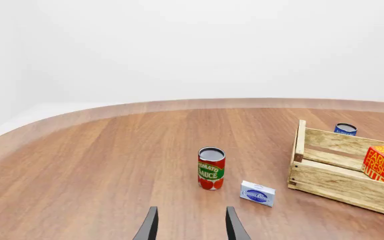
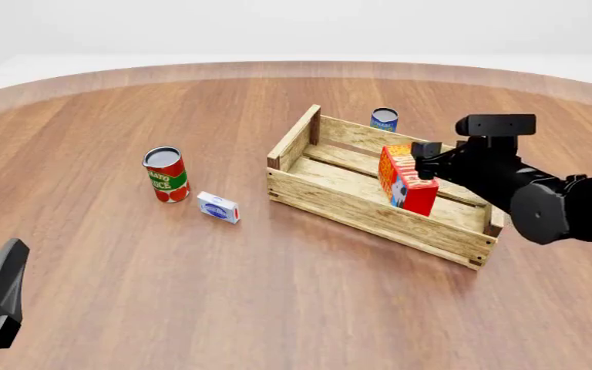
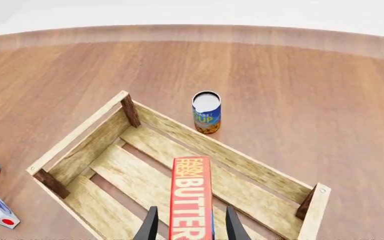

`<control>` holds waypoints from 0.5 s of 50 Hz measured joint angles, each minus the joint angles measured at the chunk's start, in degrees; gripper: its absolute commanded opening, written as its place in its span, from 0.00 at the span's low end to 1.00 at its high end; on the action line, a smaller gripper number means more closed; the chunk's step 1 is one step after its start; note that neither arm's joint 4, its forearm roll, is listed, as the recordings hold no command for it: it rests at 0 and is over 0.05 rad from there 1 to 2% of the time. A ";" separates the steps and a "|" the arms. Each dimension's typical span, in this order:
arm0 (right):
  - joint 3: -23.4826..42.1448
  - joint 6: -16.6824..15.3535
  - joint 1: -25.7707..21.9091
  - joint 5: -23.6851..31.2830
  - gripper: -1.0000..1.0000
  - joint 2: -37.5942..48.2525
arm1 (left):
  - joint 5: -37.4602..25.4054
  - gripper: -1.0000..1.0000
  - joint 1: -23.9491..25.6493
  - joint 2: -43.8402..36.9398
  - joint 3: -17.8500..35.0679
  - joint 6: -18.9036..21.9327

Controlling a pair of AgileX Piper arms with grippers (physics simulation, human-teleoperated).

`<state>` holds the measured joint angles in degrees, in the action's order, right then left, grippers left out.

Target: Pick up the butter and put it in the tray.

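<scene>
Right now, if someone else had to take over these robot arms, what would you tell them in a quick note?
Right gripper: open around the butter, which stands inside the tray.
Left gripper: open, holding nothing, back near the table's near edge.
Done: butter picked up and carried into the tray.
Left: lift the right arm clear.
Tomato sauce can and small blue-white box sit left of the tray, blue can behind it; none needs moving.
</scene>
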<state>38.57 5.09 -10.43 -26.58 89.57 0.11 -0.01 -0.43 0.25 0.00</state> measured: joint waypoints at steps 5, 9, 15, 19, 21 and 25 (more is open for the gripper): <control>-0.69 -0.11 0.14 0.01 1.00 -0.99 | 0.00 1.00 0.00 0.00 0.00 0.00; -1.29 -0.17 0.30 -0.04 1.00 -1.86 | 0.00 1.00 0.00 0.00 0.00 0.00; -2.17 -0.22 0.55 -0.16 1.00 -3.03 | 0.00 1.00 0.00 0.00 0.00 0.00; -2.67 -0.31 0.72 -0.18 1.00 -3.69 | 0.00 1.00 0.00 0.00 0.00 0.00; -2.86 -0.52 0.83 -0.12 1.00 -3.96 | 0.00 1.00 0.00 0.00 0.00 0.00; -3.28 -0.75 1.03 -0.04 1.00 -4.58 | 0.00 1.00 0.00 0.00 0.00 0.00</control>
<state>35.28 4.34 -9.41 -26.62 84.99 0.11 -0.01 -0.43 0.25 0.00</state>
